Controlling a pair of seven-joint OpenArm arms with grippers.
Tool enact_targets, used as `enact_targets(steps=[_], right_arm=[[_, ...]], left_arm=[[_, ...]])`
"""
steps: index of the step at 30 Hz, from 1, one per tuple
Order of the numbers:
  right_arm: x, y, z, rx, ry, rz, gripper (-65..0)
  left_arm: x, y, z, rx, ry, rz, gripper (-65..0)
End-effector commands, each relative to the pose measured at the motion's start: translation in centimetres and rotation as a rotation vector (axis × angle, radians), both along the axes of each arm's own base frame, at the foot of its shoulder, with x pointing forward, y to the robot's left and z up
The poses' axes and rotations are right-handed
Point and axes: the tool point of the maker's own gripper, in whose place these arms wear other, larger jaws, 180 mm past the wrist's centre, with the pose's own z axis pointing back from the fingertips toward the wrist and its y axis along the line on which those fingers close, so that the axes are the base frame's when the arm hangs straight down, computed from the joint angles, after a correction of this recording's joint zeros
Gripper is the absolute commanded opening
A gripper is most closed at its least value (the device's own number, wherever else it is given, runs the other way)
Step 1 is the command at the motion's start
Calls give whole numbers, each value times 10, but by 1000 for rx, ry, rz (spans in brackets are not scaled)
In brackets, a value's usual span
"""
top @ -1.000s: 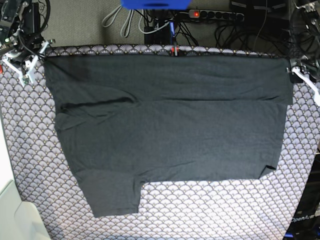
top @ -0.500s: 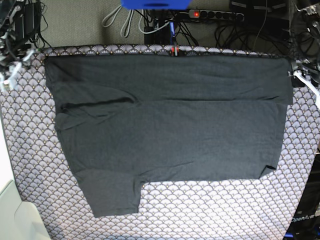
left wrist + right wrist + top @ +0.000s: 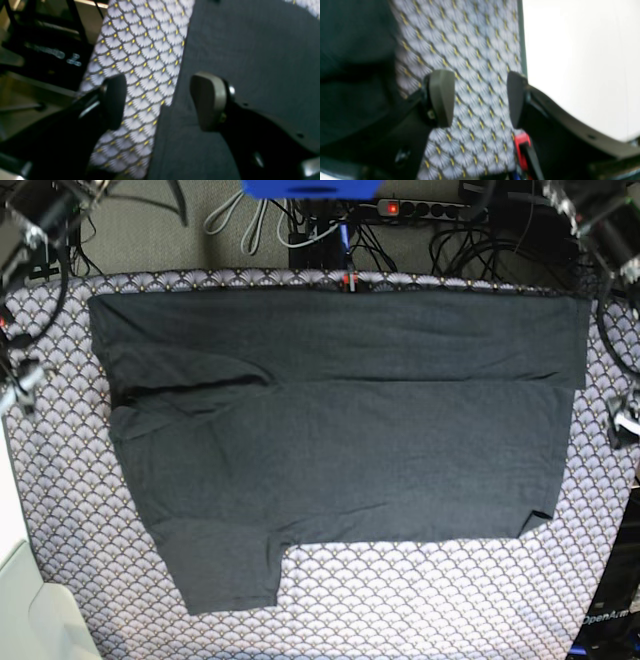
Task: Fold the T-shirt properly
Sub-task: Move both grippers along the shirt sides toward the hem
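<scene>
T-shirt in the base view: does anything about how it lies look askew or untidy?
Yes. The T-shirt has its top strip folded over, but a sleeve sticks out at the lower left, fabric is bunched near the left edge, and a small corner is turned up at the lower right. The tablecloth lies flat.

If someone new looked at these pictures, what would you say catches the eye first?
The big charcoal T-shirt fills most of the table, its far strip folded over and one sleeve jutting toward the near edge. The scallop-patterned tablecloth frames it. The left tool hangs open over the shirt's edge.
</scene>
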Motion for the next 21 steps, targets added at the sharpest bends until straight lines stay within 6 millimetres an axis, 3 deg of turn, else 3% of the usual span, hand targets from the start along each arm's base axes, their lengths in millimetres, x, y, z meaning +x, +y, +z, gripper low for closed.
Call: enact_targets(steps=[1,4,11,17,21], right_arm=[[15,1,17,-21,-54,24,-306],[40,17,12,0,-42,79,-308],[93,26,-15,-76,73,138,-308],[125,40,-40,9,13,195,-308],[139,46,-49,74,-1,199,-309]], left_arm=[[11,5,14,4,-43,2,-228],[32,-14,-3,-36,4,-53,-228],[70,-54,-26,81,-24,-175,-228],[93,-64,-50,34,-2,-149,-228],[109,-69,-51,5,-25,-142,-228]])
